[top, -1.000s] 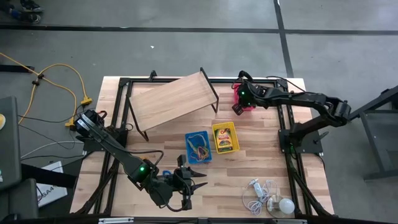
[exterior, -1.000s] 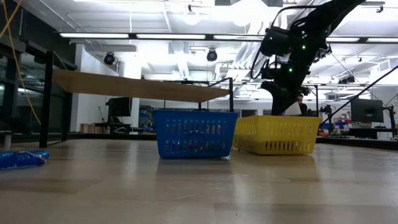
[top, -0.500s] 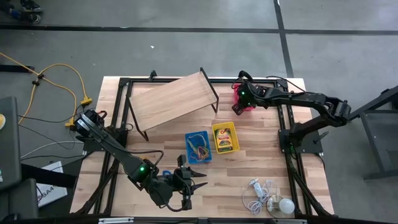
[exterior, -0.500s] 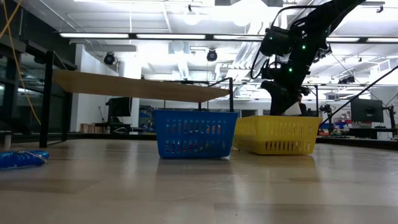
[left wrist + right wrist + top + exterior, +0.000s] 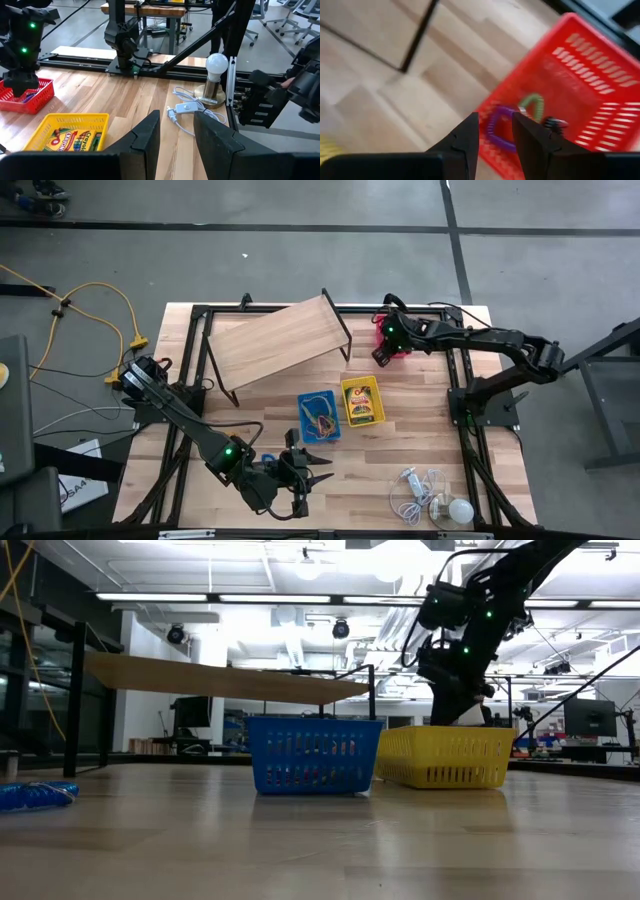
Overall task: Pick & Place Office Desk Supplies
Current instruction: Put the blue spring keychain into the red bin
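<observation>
My right gripper (image 5: pixel 495 131) hangs open just above the red basket (image 5: pixel 580 80), which stands on the table's far right part (image 5: pixel 394 340). In the basket lie a purple loop (image 5: pixel 496 127), a green loop (image 5: pixel 532 106) and a small black one (image 5: pixel 554 123). The yellow basket (image 5: pixel 361 400) holds the crayon box (image 5: pixel 70 139). Beside it, the blue basket (image 5: pixel 318 415) holds several loops. My left gripper (image 5: pixel 176 125) waits open near the table's front edge (image 5: pixel 310 475), with nothing between its fingers.
A wooden board on black legs (image 5: pixel 275 340) stands at the far left. A white bulb (image 5: pixel 458 510) with its thin cord (image 5: pixel 412 485) lies near the front right. A blue bundle (image 5: pixel 35 795) lies on the table by my left arm. Black frame rails run along the table's sides.
My right gripper has stayed above the red basket and tipped a little; its lower end looks slightly different in the low view. Baskets and other things have not moved.
</observation>
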`<state>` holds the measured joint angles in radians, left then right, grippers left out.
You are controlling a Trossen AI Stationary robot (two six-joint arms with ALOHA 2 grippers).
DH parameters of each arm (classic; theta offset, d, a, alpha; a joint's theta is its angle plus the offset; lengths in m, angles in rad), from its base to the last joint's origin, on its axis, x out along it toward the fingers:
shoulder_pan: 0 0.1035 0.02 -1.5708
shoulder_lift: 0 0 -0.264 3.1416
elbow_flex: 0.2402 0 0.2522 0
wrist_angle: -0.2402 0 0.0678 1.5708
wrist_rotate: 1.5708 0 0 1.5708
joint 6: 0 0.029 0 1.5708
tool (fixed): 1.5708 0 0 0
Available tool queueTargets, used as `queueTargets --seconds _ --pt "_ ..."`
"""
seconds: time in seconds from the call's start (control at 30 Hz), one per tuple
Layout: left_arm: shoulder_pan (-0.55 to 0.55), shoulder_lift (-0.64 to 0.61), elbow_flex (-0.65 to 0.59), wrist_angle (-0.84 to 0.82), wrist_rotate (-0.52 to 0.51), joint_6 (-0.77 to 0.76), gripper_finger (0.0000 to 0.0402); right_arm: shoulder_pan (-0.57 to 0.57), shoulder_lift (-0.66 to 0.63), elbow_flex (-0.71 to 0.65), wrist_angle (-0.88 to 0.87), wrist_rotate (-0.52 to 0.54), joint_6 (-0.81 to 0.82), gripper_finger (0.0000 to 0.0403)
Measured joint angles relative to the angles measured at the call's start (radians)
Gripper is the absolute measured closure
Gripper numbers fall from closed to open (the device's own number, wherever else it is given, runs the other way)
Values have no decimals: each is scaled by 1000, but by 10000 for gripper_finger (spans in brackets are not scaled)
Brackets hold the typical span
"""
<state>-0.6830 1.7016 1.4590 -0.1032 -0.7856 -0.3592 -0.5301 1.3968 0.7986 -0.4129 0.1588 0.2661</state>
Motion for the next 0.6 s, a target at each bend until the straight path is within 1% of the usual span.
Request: queueTargets --seconds 0.17,0.33,0.4,0.6 --pt "0 0 0 0 0 0 289 21 -4 0 25 -121 0 298" --pt "0 0 0 0 0 0 289 100 -4 0 76 -203 0 298" --pt "0 0 0 0 0 0 289 144 -4 0 100 -219 0 298" --pt "0 0 0 0 0 0 289 322 -5 0 174 -218 7 298"
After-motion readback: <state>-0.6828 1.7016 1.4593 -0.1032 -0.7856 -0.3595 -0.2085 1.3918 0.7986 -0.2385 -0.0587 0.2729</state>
